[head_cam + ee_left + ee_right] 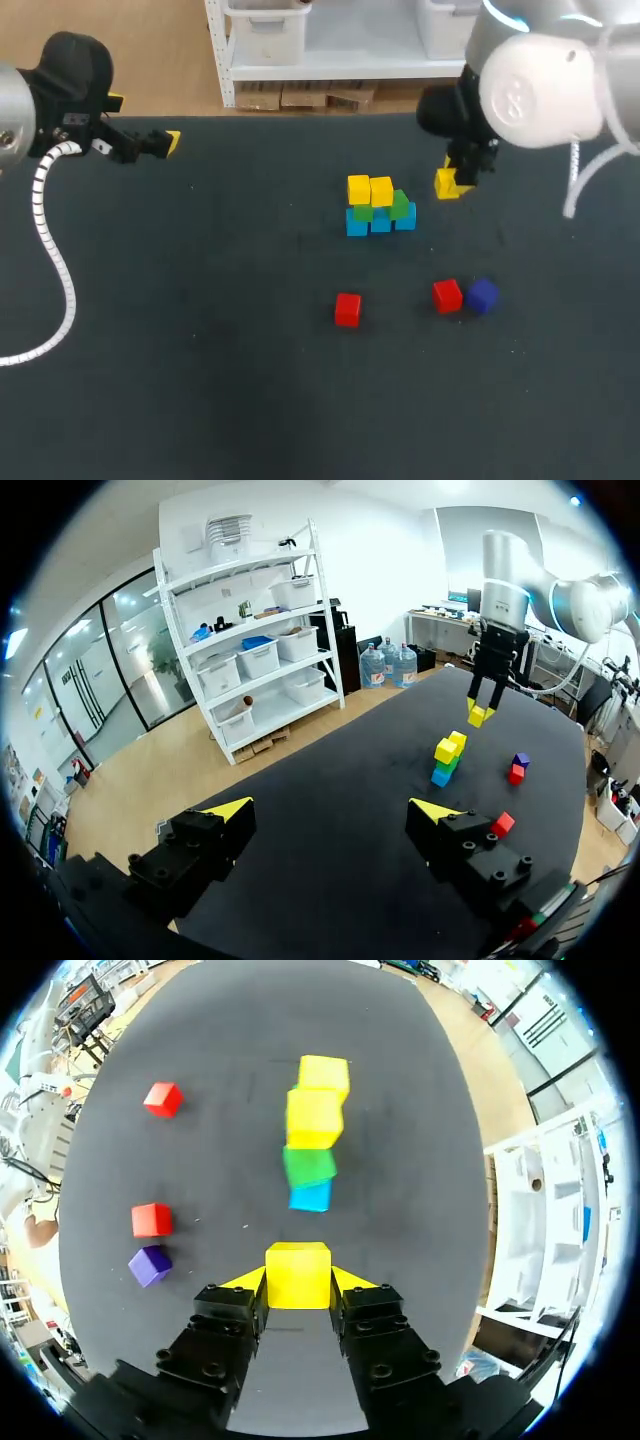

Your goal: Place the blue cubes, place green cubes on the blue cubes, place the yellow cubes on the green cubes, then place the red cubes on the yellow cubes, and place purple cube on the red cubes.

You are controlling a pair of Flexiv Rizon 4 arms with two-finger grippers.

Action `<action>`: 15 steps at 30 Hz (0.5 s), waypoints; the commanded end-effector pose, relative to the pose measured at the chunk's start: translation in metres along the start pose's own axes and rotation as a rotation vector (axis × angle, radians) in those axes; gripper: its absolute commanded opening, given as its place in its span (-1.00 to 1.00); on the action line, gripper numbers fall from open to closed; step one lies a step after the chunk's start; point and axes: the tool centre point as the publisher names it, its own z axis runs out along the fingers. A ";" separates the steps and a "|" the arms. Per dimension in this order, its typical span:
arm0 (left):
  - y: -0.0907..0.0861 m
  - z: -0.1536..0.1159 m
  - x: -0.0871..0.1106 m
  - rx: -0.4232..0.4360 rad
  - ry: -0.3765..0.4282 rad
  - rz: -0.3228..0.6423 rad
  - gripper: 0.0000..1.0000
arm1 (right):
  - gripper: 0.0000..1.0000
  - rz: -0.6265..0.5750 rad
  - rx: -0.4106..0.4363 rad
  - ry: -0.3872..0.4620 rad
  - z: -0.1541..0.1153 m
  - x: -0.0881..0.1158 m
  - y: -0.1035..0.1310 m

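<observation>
While right tool (298, 1282) clamps a yellow cube (298, 1268), stack (311, 1165) just ahead, left tool (331, 810) spread wide.

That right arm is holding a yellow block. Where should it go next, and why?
Probably carry the held yellow cube, gripped in the right end effector, over to the bare green cube nearest it and lower it there. Two placed yellow cubes already cover the other green cubes, so that seems the only open spot.

text: none legible; labels: none; numbers: none; signs: none
</observation>
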 end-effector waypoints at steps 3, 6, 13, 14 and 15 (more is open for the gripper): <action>0.004 -0.001 0.002 0.017 -0.008 0.003 1.00 | -1.00 0.033 -0.045 0.003 0.002 -0.016 -0.021; 0.004 -0.001 0.002 0.017 -0.008 0.003 1.00 | -1.00 0.058 -0.039 0.002 0.001 -0.022 -0.024; 0.004 -0.001 0.002 0.017 -0.008 0.003 1.00 | -1.00 0.108 -0.048 -0.011 0.006 -0.032 -0.029; 0.004 -0.001 0.002 0.017 -0.008 0.003 1.00 | -1.00 0.110 -0.049 -0.011 0.007 -0.033 -0.029; 0.004 -0.001 0.002 0.017 -0.008 0.003 1.00 | -1.00 0.111 -0.050 -0.012 0.007 -0.034 -0.029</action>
